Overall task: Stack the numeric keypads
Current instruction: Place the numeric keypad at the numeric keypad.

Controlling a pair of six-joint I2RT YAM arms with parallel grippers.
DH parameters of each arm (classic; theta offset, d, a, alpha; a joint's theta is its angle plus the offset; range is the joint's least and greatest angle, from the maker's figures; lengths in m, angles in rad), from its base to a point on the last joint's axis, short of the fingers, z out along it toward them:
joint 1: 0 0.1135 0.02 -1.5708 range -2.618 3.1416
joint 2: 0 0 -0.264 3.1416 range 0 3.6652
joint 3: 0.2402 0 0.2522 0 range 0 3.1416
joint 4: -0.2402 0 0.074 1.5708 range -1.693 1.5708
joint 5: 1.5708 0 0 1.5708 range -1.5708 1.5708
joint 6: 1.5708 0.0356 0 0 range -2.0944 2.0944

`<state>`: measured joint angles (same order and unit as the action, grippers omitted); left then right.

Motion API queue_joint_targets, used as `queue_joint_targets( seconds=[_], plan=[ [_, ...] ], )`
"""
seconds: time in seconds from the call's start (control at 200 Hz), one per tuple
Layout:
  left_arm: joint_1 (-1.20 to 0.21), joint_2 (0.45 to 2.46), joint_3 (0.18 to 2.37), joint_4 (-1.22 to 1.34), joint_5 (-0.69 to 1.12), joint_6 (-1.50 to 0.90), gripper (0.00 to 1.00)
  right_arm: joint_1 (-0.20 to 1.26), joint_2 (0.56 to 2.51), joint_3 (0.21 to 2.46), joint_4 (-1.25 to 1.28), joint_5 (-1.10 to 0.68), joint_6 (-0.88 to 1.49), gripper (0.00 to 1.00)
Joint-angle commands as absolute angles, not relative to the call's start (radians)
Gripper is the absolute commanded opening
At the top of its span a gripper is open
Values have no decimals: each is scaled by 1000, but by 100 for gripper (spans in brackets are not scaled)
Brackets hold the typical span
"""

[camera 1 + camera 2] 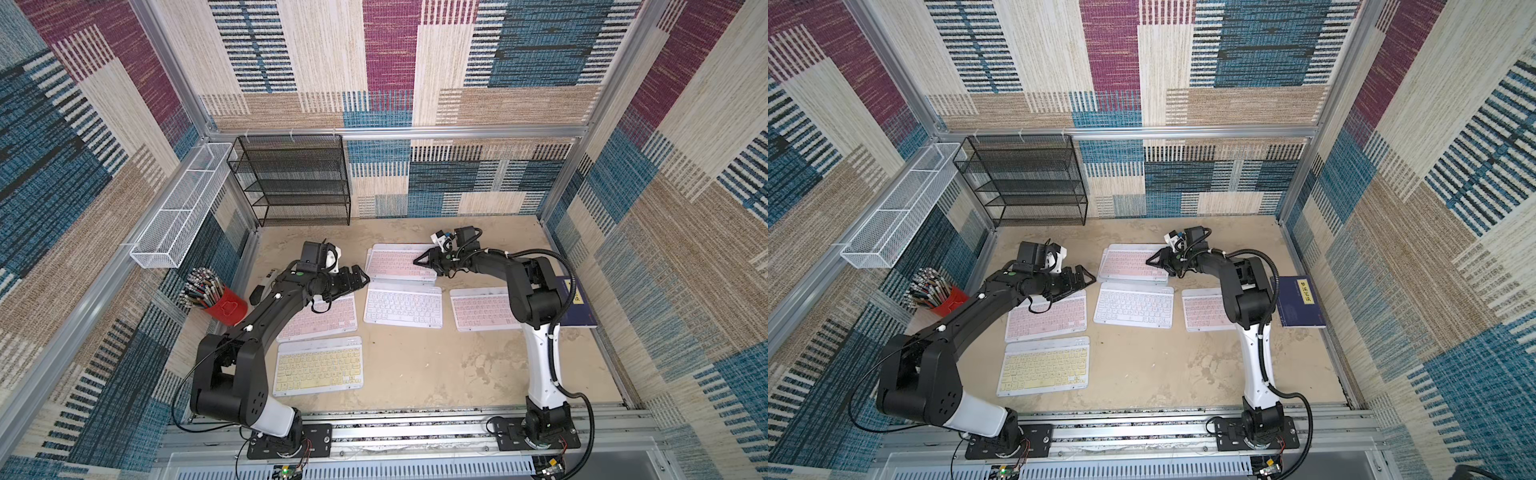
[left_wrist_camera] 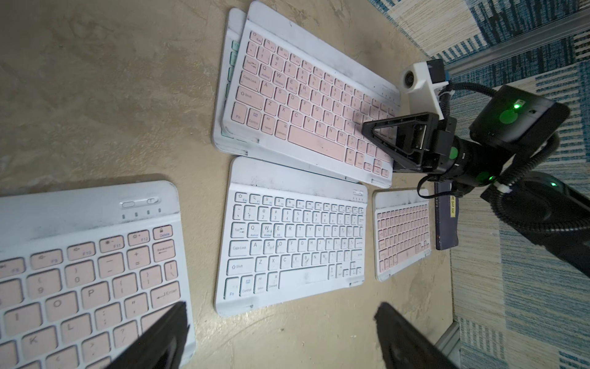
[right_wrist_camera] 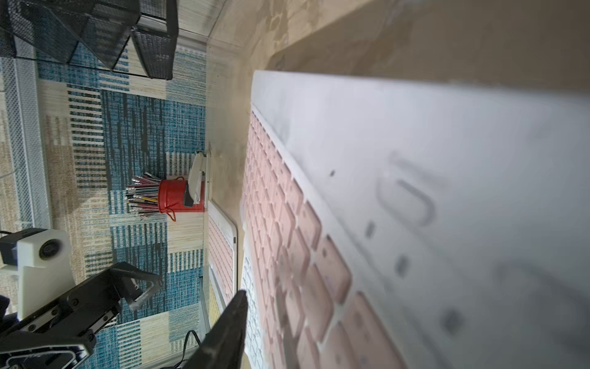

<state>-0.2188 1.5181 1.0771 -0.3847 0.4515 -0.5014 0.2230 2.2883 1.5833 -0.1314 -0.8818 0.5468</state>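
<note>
Pink-keyed, white-framed thin plastic keypad (image 3: 415, 191) lies askew atop the mint-keyed keypad (image 2: 234, 56) on the tan tabletop (image 1: 436, 365); the right gripper (image 2: 367, 129) sits at its end, grip unclear. The left gripper (image 2: 281, 308) hovers with jaws apart. Judged light, stiff, slick: pinch a short edge

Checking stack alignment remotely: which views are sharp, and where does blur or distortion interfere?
Right wrist view: the top pink keypad fills the right half of the frame, blurred up close; the distant red cup is crisp. Left wrist view: sharp, legends readable on the white keypad. Both top views: even light, no glare, walls splayed outward by the wide lens.
</note>
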Motion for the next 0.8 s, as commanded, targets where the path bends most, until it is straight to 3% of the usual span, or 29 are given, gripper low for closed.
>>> queue_joint_targets(
  seconds=[0.0, 0.426, 0.791],
  plan=[
    [-222, 1522, 1073, -362, 471, -508, 95, 221, 2269, 1595, -206, -802, 471, 54],
    [-229, 1535, 1068, -352, 473, -511, 95, 222, 2271, 1741, -481, -609, 301, 66],
    [-228, 1551, 1066, -343, 484, -517, 95, 222, 2236, 1672, -431, -714, 310, 84]
  ],
)
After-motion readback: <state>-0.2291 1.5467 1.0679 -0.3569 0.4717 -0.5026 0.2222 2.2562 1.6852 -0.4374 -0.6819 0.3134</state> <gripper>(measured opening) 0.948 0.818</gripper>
